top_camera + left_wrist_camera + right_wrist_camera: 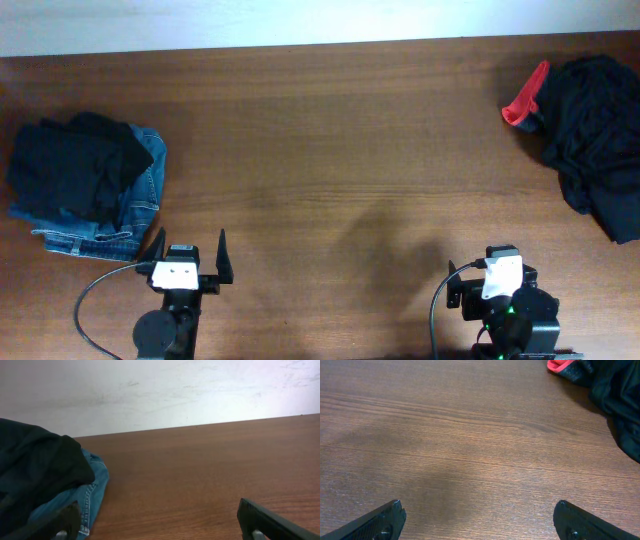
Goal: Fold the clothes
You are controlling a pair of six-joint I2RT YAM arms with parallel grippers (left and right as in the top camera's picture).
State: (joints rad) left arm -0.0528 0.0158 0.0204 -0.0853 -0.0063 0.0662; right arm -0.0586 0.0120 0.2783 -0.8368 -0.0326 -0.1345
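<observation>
A crumpled pile of very dark clothes (595, 125) lies at the table's far right edge and also shows in the right wrist view (615, 395). No white logo shows on it. A folded black garment (70, 165) lies on blue jeans (140, 195) at the left, and shows in the left wrist view (35, 475). My left gripper (188, 248) is open and empty at the front, just right of the jeans; its jaws (157, 512) are wide apart. My right gripper (480, 515) is open and empty over bare wood, well short of the dark pile.
A red piece of cloth (524, 98) sticks out of the right pile's left side and shows in the right wrist view (560, 366). The brown wooden table (330, 150) ends at a white wall (165, 390) at the back.
</observation>
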